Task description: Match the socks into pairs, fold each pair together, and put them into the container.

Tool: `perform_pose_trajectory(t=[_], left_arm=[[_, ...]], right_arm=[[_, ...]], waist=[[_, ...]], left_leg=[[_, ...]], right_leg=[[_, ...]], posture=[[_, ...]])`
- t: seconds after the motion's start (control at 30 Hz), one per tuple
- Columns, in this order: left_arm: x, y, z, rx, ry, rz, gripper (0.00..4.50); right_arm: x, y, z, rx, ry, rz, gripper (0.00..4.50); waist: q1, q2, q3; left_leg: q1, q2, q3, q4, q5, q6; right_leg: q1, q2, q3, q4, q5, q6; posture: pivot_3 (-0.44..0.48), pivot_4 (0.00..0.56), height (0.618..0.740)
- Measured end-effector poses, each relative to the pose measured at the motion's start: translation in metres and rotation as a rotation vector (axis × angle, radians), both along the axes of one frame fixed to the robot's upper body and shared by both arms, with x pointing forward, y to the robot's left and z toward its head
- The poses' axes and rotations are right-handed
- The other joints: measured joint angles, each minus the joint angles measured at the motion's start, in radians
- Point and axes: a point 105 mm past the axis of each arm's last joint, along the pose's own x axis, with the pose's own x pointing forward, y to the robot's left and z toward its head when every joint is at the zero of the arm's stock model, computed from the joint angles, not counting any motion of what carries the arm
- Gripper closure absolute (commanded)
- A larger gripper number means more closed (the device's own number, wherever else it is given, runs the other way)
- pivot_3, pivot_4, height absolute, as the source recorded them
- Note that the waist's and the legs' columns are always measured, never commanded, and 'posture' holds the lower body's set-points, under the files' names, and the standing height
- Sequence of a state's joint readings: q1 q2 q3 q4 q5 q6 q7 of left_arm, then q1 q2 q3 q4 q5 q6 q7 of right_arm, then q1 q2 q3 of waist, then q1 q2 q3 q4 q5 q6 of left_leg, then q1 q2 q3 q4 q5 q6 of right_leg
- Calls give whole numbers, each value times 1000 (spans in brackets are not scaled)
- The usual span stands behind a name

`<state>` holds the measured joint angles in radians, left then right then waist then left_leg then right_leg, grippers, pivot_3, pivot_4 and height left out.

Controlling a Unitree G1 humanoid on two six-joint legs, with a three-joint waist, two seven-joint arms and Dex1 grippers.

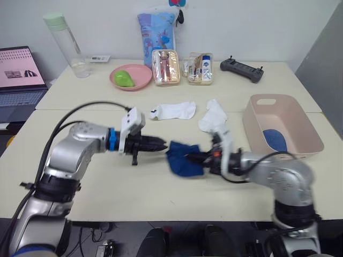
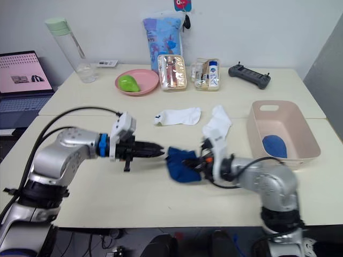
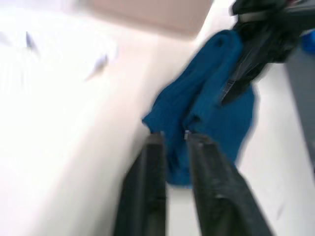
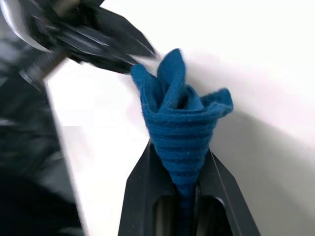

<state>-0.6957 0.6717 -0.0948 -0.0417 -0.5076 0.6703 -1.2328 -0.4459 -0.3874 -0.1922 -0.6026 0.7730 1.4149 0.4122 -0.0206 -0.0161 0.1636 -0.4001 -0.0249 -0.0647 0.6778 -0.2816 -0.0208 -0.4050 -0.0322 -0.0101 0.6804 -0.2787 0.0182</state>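
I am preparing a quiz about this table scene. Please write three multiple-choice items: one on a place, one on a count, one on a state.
1. Where does the folded blue item lie?
A. in the round bowl
B. in the pink tub
C. on the laptop

2. How many white socks lie on the table?
A. two
B. four
C. none

3. What is the right end effector doing?
A. hanging open over the tub
B. gripping a white sock
C. gripping blue sock fabric

Key:
1 B: a blue bundle rests on the floor of the container.
2 A: one white sock lies flat, another white sock beside it.
3 C: the right end effector is closed on the blue socks, near the left end effector.
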Motion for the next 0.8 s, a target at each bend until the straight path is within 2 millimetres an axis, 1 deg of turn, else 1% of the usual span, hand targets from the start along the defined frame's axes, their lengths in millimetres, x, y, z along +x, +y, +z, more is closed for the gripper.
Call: perform_pose_trajectory(t=[0.03, 0.1, 0.13, 0.17, 0.2, 0.23, 0.27, 0.3, 0.37, 0.4, 0.43, 0.5, 0.6, 0.7, 0.77, 0.8], left_arm=[[0, -7, 13, -31, -18, -21, 2455], [1, -16, 24, -64, -33, -38, 1851], [1, -21, 28, -78, -33, -50, 1534], [3, -29, 33, -104, -38, -64, 1255], [3, -37, 39, -126, -47, -80, 990], [2, -45, 47, -147, -50, -105, 586], [1, -49, 54, -155, -65, -124, 331], [0, -52, 59, -153, -79, -139, 7], [-1, -55, 64, -143, -98, -160, 7], [0, -55, 63, -139, -97, -166, 7], [0, -57, 59, -130, -89, -171, 7], [2, -59, 53, -112, -75, -175, 7], [0, -61, 51, -105, -81, -196, 7], [-1, -63, 50, -98, -84, -203, 7], [-1, -62, 47, -92, -84, -198, 7], [-1, -61, 46, -89, -83, -196, 7]], right_arm=[[2, -14, 12, -12, -51, -47, 4500], [3, -29, 24, -17, -93, -87, 4500], [4, -37, 26, -35, -103, -109, 4500], [5, -51, 31, -78, -115, -142, 4500], [9, -66, 41, -116, -143, -188, 4500], [11, -86, 56, -164, -194, -249, 4500], [13, -104, 72, -217, -252, -310, 4500], [13, -120, 83, -286, -307, -354, 4500], [16, -152, 100, -461, -394, -433, 4500], [19, -162, 107, -524, -438, -458, 4500], [22, -167, 108, -592, -479, -451, 4500], [31, -166, 99, -721, -530, -386, 4500], [47, -163, 76, -905, -598, -265, 4500], [68, -171, 47, -1185, -685, -137, 4500], [77, -177, 26, -1318, -706, -48, 4500], [79, -180, 17, -1351, -707, -14, 4500]], waist=[[-4, -1, 0], [-19, 0, 0], [-23, 1, 0], [-20, 3, 2], [-17, 4, 3], [-12, 5, 4], [-10, 5, 4], [-9, 5, 4], [-9, 4, 3], [-12, 4, 3], [-15, 4, 3], [-20, 4, 3], [-20, 4, 3], [-16, 4, 4], [-12, 3, 4], [-11, 3, 4]], left_leg=[[1, 1, 0, 0, 0, 0], [4, 3, 2, -2, 0, 0], [4, 3, 2, -3, 0, 0], [2, 3, 1, -2, 0, 0], [2, 3, 1, -2, 0, 0], [1, 2, 2, -1, 0, 0], [2, 2, 2, -2, 0, 0], [1, 2, 2, -1, 0, 1], [2, 2, 5, -2, -1, 2], [3, 2, 8, -2, -1, 2], [4, 2, 10, -2, -1, 3], [5, 3, 12, -1, -1, 3], [5, 3, 12, -1, -1, 2], [5, 2, 14, -1, -1, 2], [5, 2, 16, -1, 0, 1], [4, 2, 16, -1, 1, -1]], right_leg=[[0, -1, 1, 0, 0, 0], [0, 0, 3, 2, 0, 0], [0, 1, 3, 2, 0, -1], [0, 1, 1, 3, 0, -1], [-1, 1, 1, 3, 0, -1], [0, 1, 1, 3, 0, -1], [0, 1, 1, 1, 0, -1], [0, 1, 1, 1, 0, -1], [1, 3, 2, 0, -1, 1], [1, 2, 3, 0, -1, 1], [1, 0, 5, 1, -1, 1], [1, 0, 7, 2, -1, 1], [1, 1, 11, 2, -1, 1], [0, 1, 13, 2, 0, 2], [-1, 1, 15, 2, 0, 2], [-2, 1, 15, 1, 0, 2]], posture=[[0, 150, 733], [0, 150, 733], [0, 150, 733], [0, 150, 733], [0, 150, 733], [0, 150, 733], [0, 150, 733], [0, 150, 733], [0, 150, 733], [0, 150, 733], [0, 150, 733], [0, 150, 733], [0, 150, 733], [0, 150, 733], [0, 150, 733], [0, 150, 733]])
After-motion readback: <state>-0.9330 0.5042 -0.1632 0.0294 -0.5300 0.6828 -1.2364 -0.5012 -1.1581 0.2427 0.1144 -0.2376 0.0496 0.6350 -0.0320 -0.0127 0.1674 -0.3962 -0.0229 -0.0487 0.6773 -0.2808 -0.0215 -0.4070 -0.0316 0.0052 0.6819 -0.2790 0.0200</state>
